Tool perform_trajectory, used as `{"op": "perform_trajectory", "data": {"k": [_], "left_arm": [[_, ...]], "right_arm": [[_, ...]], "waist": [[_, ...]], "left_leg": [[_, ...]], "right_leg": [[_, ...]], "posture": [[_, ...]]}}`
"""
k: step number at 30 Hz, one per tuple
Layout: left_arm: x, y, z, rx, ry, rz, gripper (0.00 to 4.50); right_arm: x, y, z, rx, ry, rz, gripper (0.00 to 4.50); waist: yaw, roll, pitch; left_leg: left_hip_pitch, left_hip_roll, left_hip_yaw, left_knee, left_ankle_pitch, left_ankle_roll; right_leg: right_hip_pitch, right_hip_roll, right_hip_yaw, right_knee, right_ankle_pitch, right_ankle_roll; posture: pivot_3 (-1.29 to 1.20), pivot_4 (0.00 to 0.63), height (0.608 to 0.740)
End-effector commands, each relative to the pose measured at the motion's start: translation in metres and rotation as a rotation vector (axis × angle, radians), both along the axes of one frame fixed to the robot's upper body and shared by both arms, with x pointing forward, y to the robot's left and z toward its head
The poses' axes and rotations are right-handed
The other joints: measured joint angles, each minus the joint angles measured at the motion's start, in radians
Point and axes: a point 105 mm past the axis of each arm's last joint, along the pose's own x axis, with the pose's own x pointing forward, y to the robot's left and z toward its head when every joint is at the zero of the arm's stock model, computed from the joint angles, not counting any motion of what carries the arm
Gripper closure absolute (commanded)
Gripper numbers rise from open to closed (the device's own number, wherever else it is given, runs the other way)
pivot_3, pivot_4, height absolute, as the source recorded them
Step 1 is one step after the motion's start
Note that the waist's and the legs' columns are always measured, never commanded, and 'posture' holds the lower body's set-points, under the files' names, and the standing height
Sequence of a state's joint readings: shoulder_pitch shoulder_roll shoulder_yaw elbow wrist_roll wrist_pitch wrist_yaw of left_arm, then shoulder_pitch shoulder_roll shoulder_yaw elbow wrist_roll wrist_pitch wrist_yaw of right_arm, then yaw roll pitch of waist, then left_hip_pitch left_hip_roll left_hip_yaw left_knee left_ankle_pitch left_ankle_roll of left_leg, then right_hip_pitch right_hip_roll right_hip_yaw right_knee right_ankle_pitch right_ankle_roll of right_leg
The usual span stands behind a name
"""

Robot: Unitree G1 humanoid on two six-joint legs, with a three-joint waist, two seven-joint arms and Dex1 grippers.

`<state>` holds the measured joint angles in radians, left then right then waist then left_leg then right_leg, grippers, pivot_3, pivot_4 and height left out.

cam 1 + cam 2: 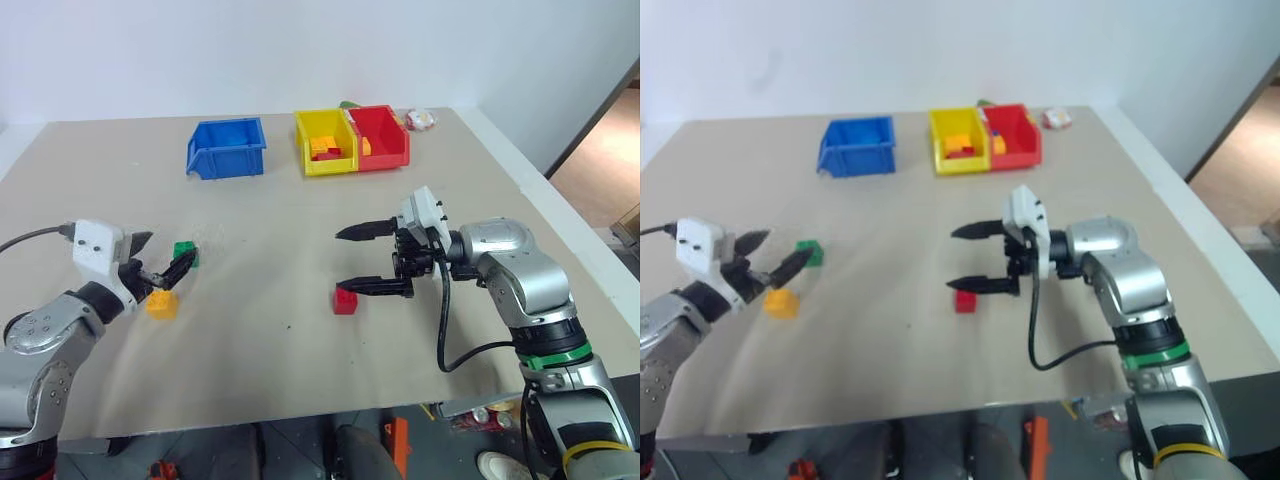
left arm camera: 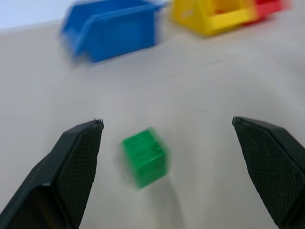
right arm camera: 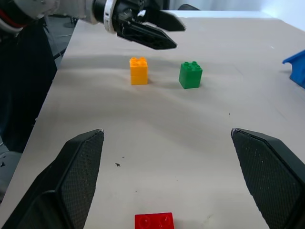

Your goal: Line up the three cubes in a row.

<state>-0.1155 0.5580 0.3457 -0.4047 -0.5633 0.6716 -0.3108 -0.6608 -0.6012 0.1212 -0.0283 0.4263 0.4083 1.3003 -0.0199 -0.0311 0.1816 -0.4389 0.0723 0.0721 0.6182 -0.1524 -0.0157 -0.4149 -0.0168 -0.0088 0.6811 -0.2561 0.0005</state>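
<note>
Right claw (image 1: 362, 260) open, cubes unlabelled

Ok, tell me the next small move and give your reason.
Probably ease the open left gripper forward around the green cube and close. That cube sits between its spread fingers, apart from the yellow-orange cube, while the red cube lies free below the open right gripper, far from both.

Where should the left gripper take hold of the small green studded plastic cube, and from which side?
Grip the small green studded plastic cube across its two flat side walls, below the studs. Probably come in level along the table from the robot's side, as the open left gripper already frames it. The cube stands upright, studs up, clear of the yellow-orange cube beside it, so both walls look free.
</note>
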Motion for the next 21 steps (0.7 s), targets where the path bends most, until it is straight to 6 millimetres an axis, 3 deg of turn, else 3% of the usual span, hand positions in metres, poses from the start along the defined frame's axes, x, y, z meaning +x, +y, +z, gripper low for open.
{"op": "perform_trajectory", "data": {"k": [1, 9, 21], "left_arm": [[0.012, -0.005, 0.010, -0.010, -0.016, 0.102, 0.00], [0.026, -0.013, 0.000, -0.102, 0.083, 0.203, 0.00], [0.040, -0.020, -0.007, -0.095, 0.168, 0.270, 0.00]], "right_arm": [[-0.006, 0.006, 0.008, 0.011, -0.060, 0.029, 0.06], [-0.002, 0.010, 0.009, 0.008, -0.083, 0.031, 0.06], [0.002, 0.010, 0.011, -0.006, -0.099, 0.029, 0.06]], "waist": [[0.002, -0.001, 0.000], [-0.001, -0.002, 0.000], [-0.001, -0.002, 0.000]], "left_leg": [[-0.001, -0.002, 0.000, 0.000, 0.000, 0.000], [0.000, -0.004, 0.001, 0.001, 0.000, 0.000], [0.000, -0.004, 0.002, 0.001, 0.000, 0.000]], "right_leg": [[0.000, 0.000, 0.000, 0.000, 0.000, 0.001], [0.000, -0.001, 0.002, 0.000, 0.001, 0.003], [0.001, -0.001, 0.001, 0.000, 0.002, 0.003]], "posture": [[0.00, 0.150, 0.740], [0.00, 0.150, 0.740], [0.00, 0.150, 0.740]]}}
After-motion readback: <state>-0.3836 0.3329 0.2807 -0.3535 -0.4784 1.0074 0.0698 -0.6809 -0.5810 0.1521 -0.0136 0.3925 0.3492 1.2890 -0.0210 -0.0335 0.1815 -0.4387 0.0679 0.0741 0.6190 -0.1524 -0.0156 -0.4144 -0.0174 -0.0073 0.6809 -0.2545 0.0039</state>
